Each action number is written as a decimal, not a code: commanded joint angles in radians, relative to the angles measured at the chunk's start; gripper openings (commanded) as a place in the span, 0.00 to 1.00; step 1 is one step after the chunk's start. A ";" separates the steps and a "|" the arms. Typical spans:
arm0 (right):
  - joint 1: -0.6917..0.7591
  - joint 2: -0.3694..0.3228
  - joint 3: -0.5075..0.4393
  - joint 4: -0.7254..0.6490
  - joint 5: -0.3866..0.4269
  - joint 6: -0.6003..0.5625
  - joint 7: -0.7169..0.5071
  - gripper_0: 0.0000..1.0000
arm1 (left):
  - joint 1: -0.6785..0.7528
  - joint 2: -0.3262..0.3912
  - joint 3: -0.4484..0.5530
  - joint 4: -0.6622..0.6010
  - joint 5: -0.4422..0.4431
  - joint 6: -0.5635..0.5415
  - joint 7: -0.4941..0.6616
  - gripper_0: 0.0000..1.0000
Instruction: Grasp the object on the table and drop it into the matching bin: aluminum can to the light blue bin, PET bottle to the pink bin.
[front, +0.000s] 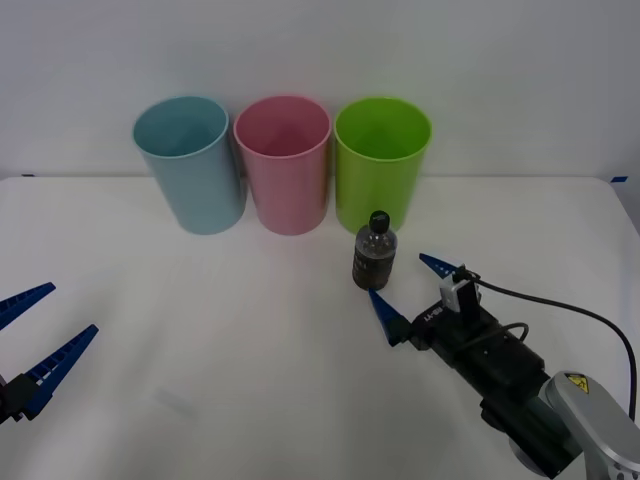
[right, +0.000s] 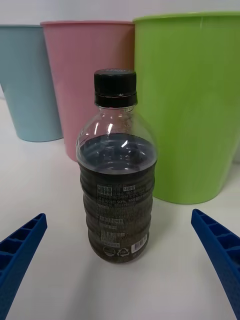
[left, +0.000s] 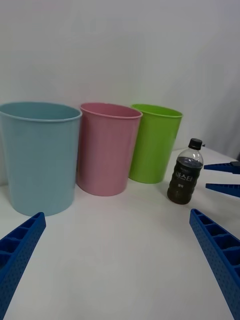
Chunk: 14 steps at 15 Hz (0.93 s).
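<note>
Right now PET bottle (front: 375, 254) stands upright on the worktop (front: 250, 340), just in front of the lime green bin (front: 382, 160). Right gripper (front: 410, 293) fingers spread, bottle just ahead between them, untouched. Left gripper (front: 35, 335) spread, well apart from bottle.

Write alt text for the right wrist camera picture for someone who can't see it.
A small dark bottle with a black cap stands upright on a white table, centred ahead of the open right gripper, whose blue fingers have not touched it. Behind stand a light blue bin, a pink bin and a green bin.
</note>
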<state>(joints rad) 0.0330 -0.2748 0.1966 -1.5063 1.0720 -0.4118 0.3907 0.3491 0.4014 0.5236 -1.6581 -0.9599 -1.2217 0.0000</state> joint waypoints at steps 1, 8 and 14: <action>-0.030 0.002 0.053 0.000 0.000 0.085 0.004 1.00 | 0.000 0.000 0.000 0.000 0.000 0.000 0.000 1.00; -0.137 0.011 0.106 0.087 -0.001 0.211 0.004 1.00 | 0.000 0.000 0.000 0.000 0.000 0.000 0.000 1.00; -0.240 0.074 0.103 0.218 0.000 0.225 0.007 1.00 | 0.000 0.000 0.000 0.000 0.000 0.000 0.000 1.00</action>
<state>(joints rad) -0.1941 -0.2091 0.3010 -1.3068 1.0719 -0.1874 0.3972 0.3490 0.4014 0.5236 -1.6580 -0.9599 -1.2217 0.0000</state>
